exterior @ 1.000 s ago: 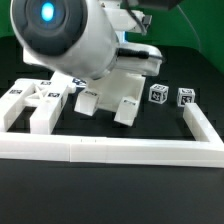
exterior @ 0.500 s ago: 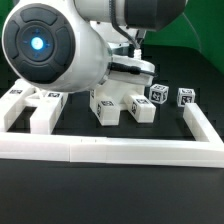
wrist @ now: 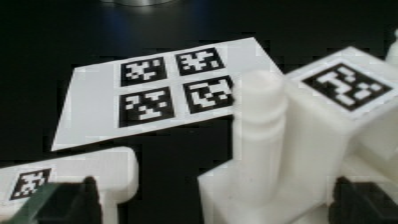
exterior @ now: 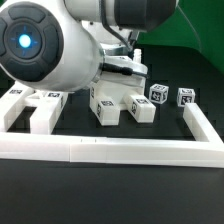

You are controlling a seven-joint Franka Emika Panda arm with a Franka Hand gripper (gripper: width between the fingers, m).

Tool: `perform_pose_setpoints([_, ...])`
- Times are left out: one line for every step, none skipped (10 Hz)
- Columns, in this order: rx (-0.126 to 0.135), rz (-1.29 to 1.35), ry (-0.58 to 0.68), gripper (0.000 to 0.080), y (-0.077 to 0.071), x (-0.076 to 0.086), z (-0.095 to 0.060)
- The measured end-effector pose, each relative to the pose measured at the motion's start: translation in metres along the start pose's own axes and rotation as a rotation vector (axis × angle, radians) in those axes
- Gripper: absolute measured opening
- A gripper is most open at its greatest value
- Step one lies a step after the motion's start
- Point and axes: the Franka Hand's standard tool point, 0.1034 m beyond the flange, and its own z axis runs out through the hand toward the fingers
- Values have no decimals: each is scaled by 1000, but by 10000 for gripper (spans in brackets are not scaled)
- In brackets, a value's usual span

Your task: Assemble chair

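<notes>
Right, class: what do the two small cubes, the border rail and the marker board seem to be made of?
Cubes: probably hard plastic, matte white with crisp edges; printed black-and-white tags on their faces.
Rail: likely the same matte white plastic, blocky and not glossy.
Marker board: a thin, flat white sheet with printed tags; card or plastic, unclear.

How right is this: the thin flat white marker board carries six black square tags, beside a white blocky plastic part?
Wrong number: the thin flat white marker board carries four tags, not six, beside the white blocky plastic part. The wrist view shows it.
</notes>
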Motion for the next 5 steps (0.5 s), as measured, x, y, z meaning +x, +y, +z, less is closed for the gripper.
perform_pose_setpoints([-1, 1, 5, 649, 2, 0, 0])
perform_pose_setpoints([-12, 7, 42, 649, 5, 5, -4])
perform_pose_setpoints([-16, 9, 48, 649, 5, 4, -5])
perform_pose_setpoints([-14, 9, 56, 649, 6, 6, -6])
perform_pose_setpoints([-12, -5, 174, 649, 2, 20, -19])
